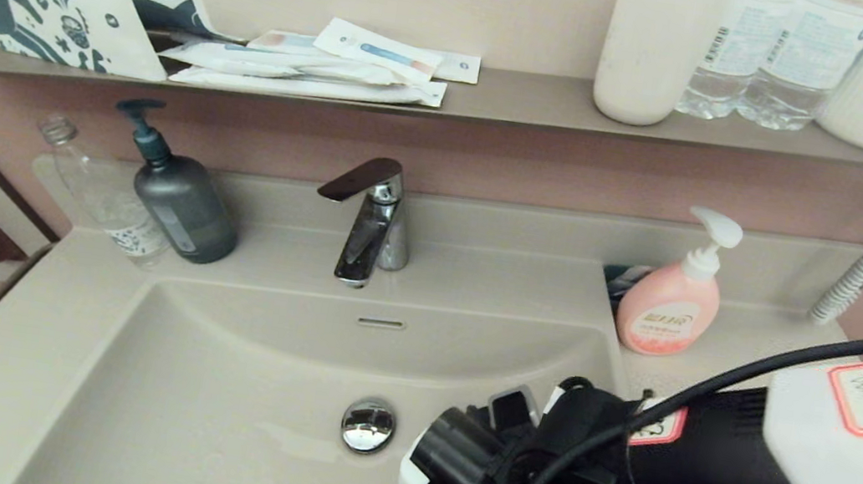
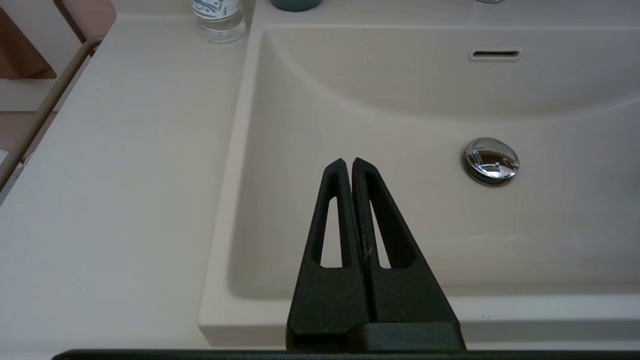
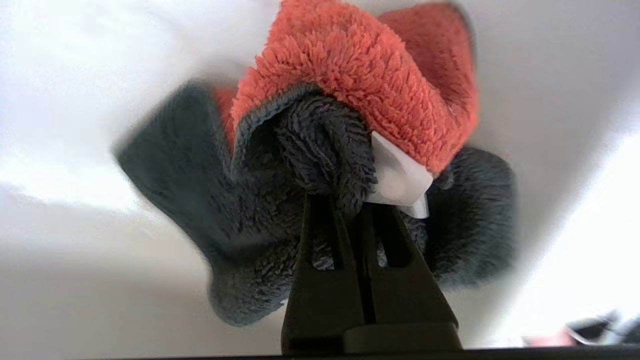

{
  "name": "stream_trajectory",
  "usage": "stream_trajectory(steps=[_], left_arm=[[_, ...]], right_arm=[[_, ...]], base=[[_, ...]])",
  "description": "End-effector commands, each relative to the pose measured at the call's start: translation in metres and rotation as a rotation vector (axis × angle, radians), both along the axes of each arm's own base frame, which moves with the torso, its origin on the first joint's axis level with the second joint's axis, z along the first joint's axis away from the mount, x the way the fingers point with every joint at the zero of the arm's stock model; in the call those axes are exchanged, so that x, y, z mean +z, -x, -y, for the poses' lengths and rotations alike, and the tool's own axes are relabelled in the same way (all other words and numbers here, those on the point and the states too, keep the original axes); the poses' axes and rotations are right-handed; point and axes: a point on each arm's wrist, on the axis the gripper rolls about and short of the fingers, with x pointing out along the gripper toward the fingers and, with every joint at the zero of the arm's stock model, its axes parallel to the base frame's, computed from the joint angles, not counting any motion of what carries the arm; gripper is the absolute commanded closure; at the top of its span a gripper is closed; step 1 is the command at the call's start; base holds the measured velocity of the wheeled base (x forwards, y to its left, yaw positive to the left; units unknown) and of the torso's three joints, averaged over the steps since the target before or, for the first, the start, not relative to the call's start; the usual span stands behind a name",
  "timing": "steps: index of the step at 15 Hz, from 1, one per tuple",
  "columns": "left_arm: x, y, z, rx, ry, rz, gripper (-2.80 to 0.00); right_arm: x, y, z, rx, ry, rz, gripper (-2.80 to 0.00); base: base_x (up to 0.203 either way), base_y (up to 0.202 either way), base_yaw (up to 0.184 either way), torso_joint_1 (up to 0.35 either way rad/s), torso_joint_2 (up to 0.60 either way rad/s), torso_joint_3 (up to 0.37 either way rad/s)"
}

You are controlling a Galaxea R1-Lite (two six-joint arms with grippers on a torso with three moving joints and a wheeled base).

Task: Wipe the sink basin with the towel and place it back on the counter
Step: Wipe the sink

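Observation:
The beige sink basin (image 1: 226,382) fills the middle of the head view, with its chrome drain plug (image 1: 368,425) and overflow slot (image 1: 380,322). My right arm (image 1: 534,476) reaches down into the basin's right front part and hides the towel in that view. In the right wrist view my right gripper (image 3: 347,200) is shut on the towel (image 3: 210,200), a bunched charcoal cloth showing its orange side (image 3: 350,75) and a white tag (image 3: 400,180), against the pale basin surface. My left gripper (image 2: 348,162) is shut and empty above the basin's (image 2: 410,100) left front part. The counter (image 1: 2,351) flanks the basin.
A chrome faucet (image 1: 371,221) stands behind the basin. A dark pump bottle (image 1: 184,203) and a clear bottle (image 1: 108,197) stand at the back left, a pink soap bottle (image 1: 672,305) at the back right. The wall shelf (image 1: 519,98) holds cups, water bottles and packets.

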Motion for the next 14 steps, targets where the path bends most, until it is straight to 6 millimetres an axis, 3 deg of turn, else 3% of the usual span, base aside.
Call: stream_trajectory(steps=[1,5,8,11,14], left_arm=[[0.000,0.000,0.000,0.001,0.000,-0.001,0.00],[0.000,0.000,0.000,0.001,0.000,-0.001,0.00],[0.000,0.000,0.000,0.001,0.000,-0.001,0.00],[0.000,0.000,0.000,0.001,0.000,-0.001,0.00],[0.000,0.000,0.000,0.001,0.000,-0.001,0.00]], right_arm=[[0.024,-0.002,0.012,-0.026,-0.028,0.037,0.00],[0.028,-0.021,0.027,-0.088,-0.027,0.053,0.00],[0.034,-0.051,0.029,-0.136,-0.064,0.088,0.00],[0.045,-0.078,0.023,-0.153,-0.110,0.137,0.00],[0.046,-0.091,0.011,-0.120,-0.112,0.152,0.00]], base=[[0.000,0.000,0.000,0.000,0.00,0.000],[0.000,0.000,0.000,0.000,0.00,0.000],[0.000,0.000,0.000,0.000,0.00,0.000],[0.000,0.000,0.000,0.000,0.00,0.000],[0.000,0.000,0.000,0.000,0.00,0.000]])
